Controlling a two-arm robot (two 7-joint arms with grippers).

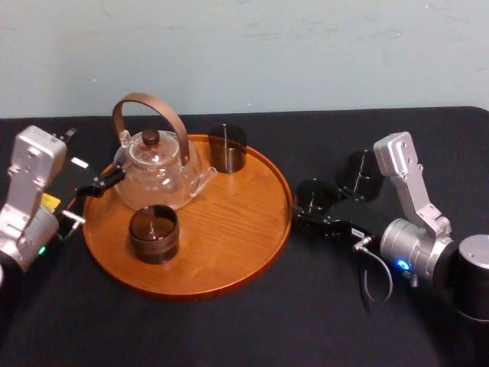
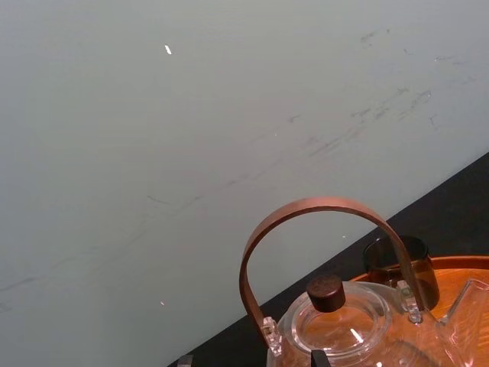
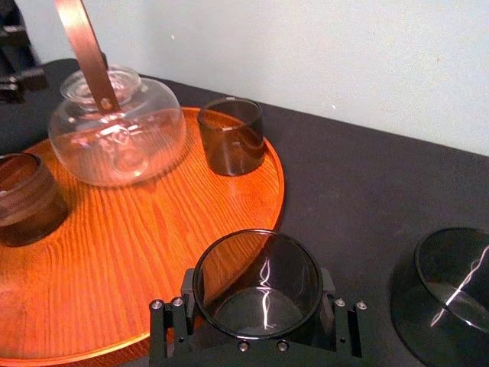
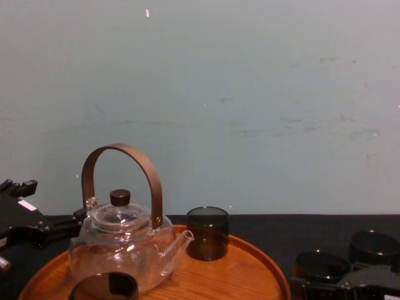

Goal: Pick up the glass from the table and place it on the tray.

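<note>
Right gripper (image 1: 312, 208) clamped around dark glass (image 3: 257, 284) on bench (image 1: 229, 329), just beside tray (image 1: 229, 229), left gripper (image 1: 107, 182) idle near teapot (image 1: 157, 172)

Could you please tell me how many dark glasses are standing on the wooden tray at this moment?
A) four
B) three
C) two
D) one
C: on the tray one dark glass stands at the far side by the teapot and a second glass stands at the near side, while the third glass and the fourth glass are off it, over the table.
</note>
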